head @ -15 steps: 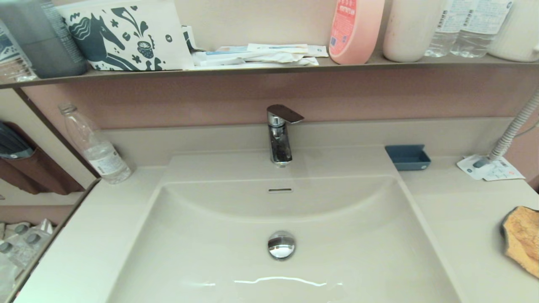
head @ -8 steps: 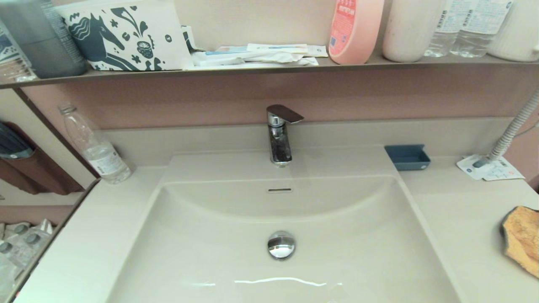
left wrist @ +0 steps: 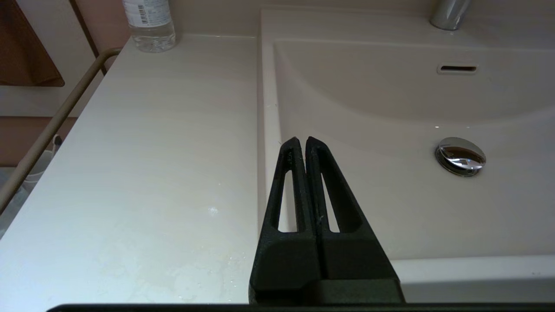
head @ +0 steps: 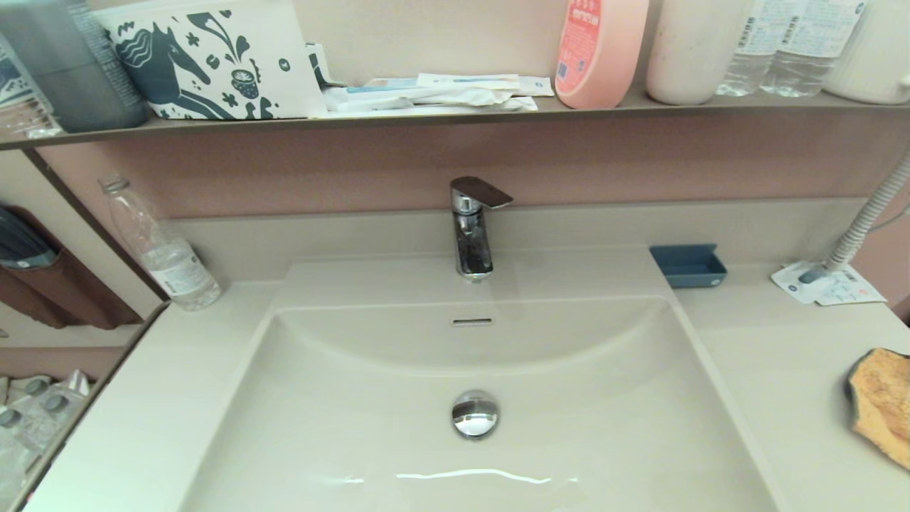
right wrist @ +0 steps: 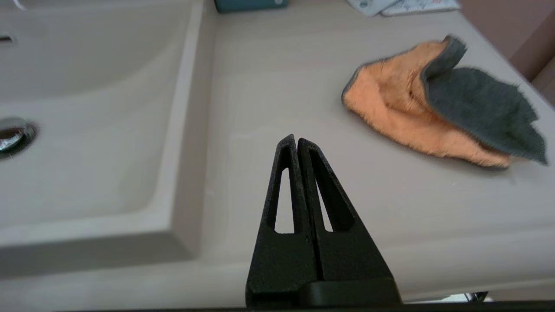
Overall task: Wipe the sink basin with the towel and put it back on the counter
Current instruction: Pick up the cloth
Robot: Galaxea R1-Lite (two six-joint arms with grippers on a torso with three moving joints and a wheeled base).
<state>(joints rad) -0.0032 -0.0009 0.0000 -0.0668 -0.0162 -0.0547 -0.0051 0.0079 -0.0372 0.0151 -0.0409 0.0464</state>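
The glossy beige sink basin fills the middle of the head view, with its chrome drain plug, slot overflow and faucet. The orange-tan towel with a dark grey edge lies crumpled on the counter at the far right; the right wrist view shows the towel with a grey flap folded over. My right gripper is shut and empty above the counter's front, short of the towel. My left gripper is shut and empty over the basin's left rim. Neither gripper shows in the head view.
A blue soap tray and a white printed leaflet under a corrugated hose sit at the back right. A clear water bottle stands at the back left. The brown shelf above holds bottles and a printed box.
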